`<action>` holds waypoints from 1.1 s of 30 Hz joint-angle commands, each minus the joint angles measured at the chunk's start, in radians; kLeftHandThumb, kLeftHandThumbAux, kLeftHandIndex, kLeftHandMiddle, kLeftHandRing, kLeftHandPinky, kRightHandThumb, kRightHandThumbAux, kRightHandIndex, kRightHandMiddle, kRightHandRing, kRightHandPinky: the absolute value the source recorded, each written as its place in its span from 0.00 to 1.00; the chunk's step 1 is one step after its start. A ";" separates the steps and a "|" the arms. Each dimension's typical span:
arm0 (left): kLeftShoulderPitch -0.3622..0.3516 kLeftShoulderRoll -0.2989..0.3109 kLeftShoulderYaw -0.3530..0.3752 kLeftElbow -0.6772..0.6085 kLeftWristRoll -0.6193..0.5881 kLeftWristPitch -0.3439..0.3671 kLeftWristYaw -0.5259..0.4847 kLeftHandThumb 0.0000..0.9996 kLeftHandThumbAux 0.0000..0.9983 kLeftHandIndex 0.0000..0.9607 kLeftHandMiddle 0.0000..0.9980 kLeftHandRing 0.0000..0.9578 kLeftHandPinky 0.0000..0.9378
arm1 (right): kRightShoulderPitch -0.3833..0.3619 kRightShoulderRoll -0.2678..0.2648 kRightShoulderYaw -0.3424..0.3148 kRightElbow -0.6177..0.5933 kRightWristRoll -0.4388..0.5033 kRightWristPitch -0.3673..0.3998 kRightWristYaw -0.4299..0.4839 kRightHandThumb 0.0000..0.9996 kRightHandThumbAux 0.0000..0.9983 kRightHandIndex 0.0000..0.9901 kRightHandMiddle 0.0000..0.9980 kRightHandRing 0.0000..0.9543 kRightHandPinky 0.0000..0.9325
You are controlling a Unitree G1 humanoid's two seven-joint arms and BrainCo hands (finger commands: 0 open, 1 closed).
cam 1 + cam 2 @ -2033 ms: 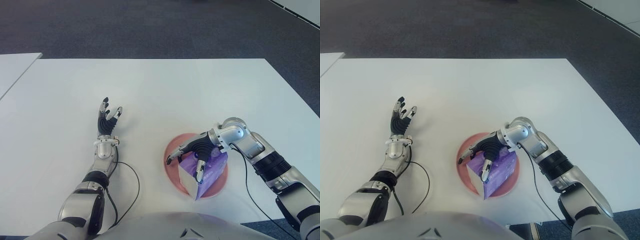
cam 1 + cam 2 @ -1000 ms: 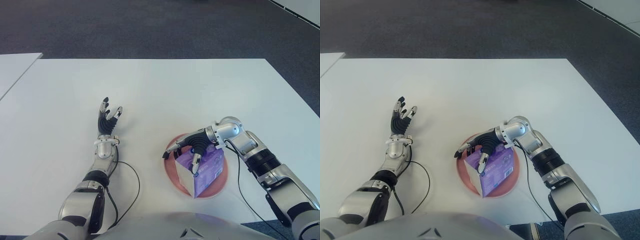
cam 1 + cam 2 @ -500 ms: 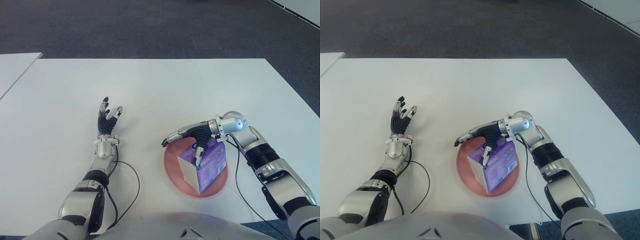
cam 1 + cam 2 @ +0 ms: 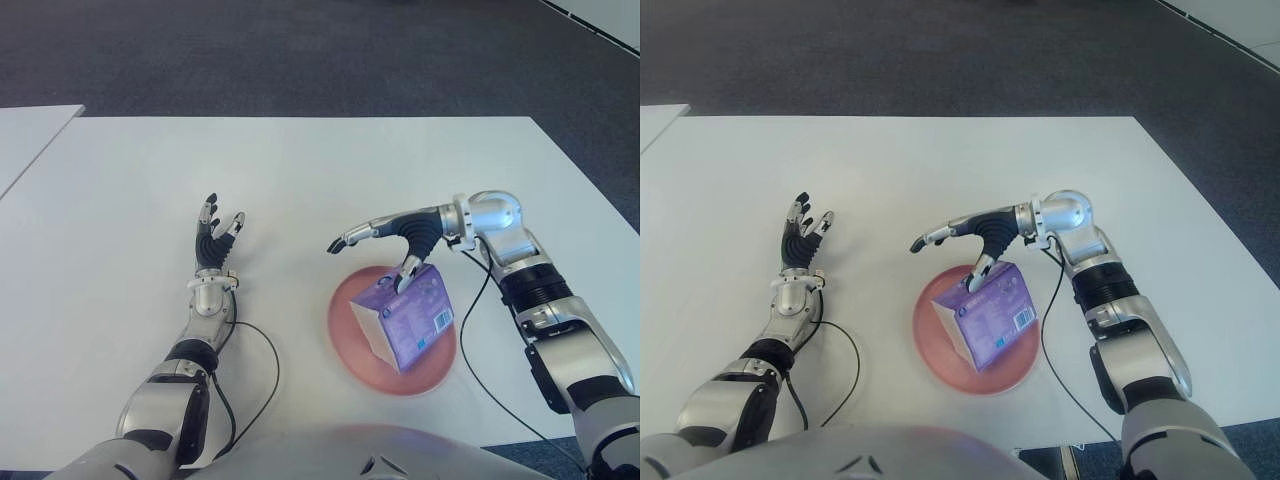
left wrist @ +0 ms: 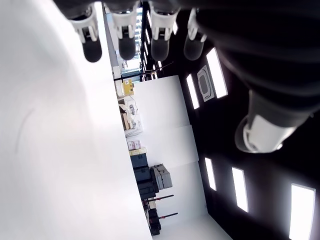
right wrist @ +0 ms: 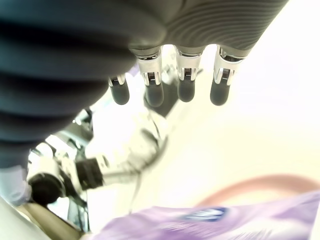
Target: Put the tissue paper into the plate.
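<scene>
— While the white table (image 4: 330,170) is filling most of both eye views, where is the tissue paper sitting?

— The tissue paper (image 4: 405,318), a purple pack with a white end face and a barcode on its top, is lying inside the pink plate (image 4: 352,345). The plate is resting on the table toward the robot's 5 o'clock edge, and the pack is lying slantwise across it, its white end pointing to about 8 o'clock.

— What is the right hand doing?

— The right hand (image 4: 400,240) is hovering at the plate's 12 o'clock rim, above the pack's far corner. Its fingers (image 4: 352,238) are stretching out flat toward 9 o'clock, spread and gripping nothing. The thumb is pointing down at the pack's far edge; whether the tip is touching the wrapper cannot be told from the eye views. In the right wrist view four fingertips (image 6: 151,95) are hanging straight in a row, with the purple wrapper (image 6: 210,220) below them and a strip of the plate's rim (image 6: 250,186) beside it.

— And the left hand?

— The left hand (image 4: 214,240) is showing at the plate's 9 o'clock, well apart from it, palm facing sideways over bare table, its fingers extended toward 12 o'clock and holding nothing. A black cable (image 4: 262,360) is looping on the table beside the left forearm. In the left wrist view the fingertips (image 5: 126,47) are standing straight and empty.
</scene>
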 commanded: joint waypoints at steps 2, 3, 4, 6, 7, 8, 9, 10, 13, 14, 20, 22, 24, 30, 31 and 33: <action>0.086 -0.025 -0.005 0.067 0.010 0.024 0.001 0.05 0.56 0.00 0.00 0.00 0.00 | -0.010 -0.005 -0.031 -0.038 0.014 -0.021 0.008 0.14 0.47 0.00 0.00 0.00 0.06; 0.086 -0.025 -0.005 0.067 0.010 0.025 0.001 0.05 0.56 0.00 0.00 0.00 0.00 | -0.011 -0.005 -0.035 -0.043 0.011 -0.027 0.007 0.15 0.47 0.00 0.00 0.00 0.06; 0.085 -0.025 -0.004 0.068 0.009 0.026 0.001 0.05 0.56 0.00 0.00 0.00 0.00 | -0.013 -0.006 -0.039 -0.052 0.007 -0.025 0.003 0.15 0.47 0.00 0.00 0.00 0.07; 0.085 -0.025 -0.004 0.069 0.009 0.027 0.002 0.05 0.56 0.00 0.00 0.00 0.00 | -0.014 -0.012 -0.046 -0.074 0.002 -0.010 -0.005 0.16 0.48 0.00 0.00 0.00 0.07; 0.085 -0.025 -0.004 0.068 0.010 0.028 0.002 0.05 0.56 0.00 0.00 0.00 0.00 | -0.014 -0.015 -0.049 -0.086 0.000 0.000 -0.007 0.17 0.48 0.00 0.00 0.00 0.07; 0.085 -0.025 -0.004 0.068 0.011 0.027 0.004 0.04 0.56 0.00 0.00 0.00 0.00 | -0.015 -0.022 -0.052 -0.101 -0.004 0.018 -0.012 0.17 0.48 0.00 0.00 0.00 0.07; 0.086 -0.025 -0.005 0.068 0.011 0.026 0.005 0.04 0.56 0.00 0.00 0.00 0.00 | -0.015 -0.026 -0.055 -0.113 -0.007 0.031 -0.016 0.17 0.49 0.00 0.00 0.00 0.07; 0.086 -0.024 -0.006 0.068 0.013 0.026 0.007 0.04 0.56 0.00 0.00 0.00 0.00 | -0.014 -0.030 -0.058 -0.121 -0.013 0.044 -0.022 0.17 0.49 0.00 0.00 0.00 0.08; 0.086 -0.023 -0.007 0.069 0.016 0.025 0.008 0.04 0.56 0.00 0.00 0.00 0.00 | -0.008 -0.038 -0.064 -0.145 -0.019 0.078 -0.033 0.18 0.50 0.00 0.00 0.00 0.08; 0.086 -0.023 -0.008 0.069 0.016 0.026 0.006 0.04 0.56 0.00 0.00 0.00 0.00 | -0.006 -0.044 -0.067 -0.160 -0.020 0.102 -0.036 0.18 0.51 0.00 0.00 0.00 0.08; 0.085 -0.021 -0.009 0.069 0.014 0.036 -0.001 0.04 0.56 0.00 0.00 0.00 0.00 | -0.005 -0.060 -0.067 -0.212 -0.034 0.183 -0.056 0.15 0.54 0.00 0.00 0.00 0.01; 0.085 -0.022 -0.008 0.069 0.013 0.038 -0.001 0.03 0.56 0.00 0.00 0.00 0.00 | -0.009 -0.052 -0.069 -0.212 -0.026 0.173 -0.057 0.14 0.55 0.00 0.00 0.00 0.01; 0.085 -0.023 -0.007 0.068 0.012 0.038 -0.001 0.03 0.56 0.00 0.00 0.00 0.00 | -0.011 -0.045 -0.071 -0.207 -0.014 0.164 -0.054 0.13 0.57 0.00 0.00 0.00 0.00; 0.085 -0.025 -0.006 0.067 0.010 0.033 0.001 0.03 0.57 0.00 0.00 0.00 0.00 | -0.003 -0.041 -0.082 -0.226 0.020 0.241 -0.056 0.12 0.58 0.00 0.00 0.00 0.00; 0.085 -0.025 -0.005 0.068 0.010 0.033 0.001 0.03 0.57 0.00 0.00 0.00 0.00 | -0.001 -0.039 -0.084 -0.229 0.025 0.252 -0.057 0.12 0.58 0.00 0.00 0.00 0.00; 0.084 -0.025 -0.005 0.068 0.009 0.034 -0.001 0.03 0.58 0.00 0.00 0.00 0.00 | 0.002 -0.024 -0.103 -0.222 0.053 0.265 -0.066 0.13 0.58 0.00 0.00 0.00 0.00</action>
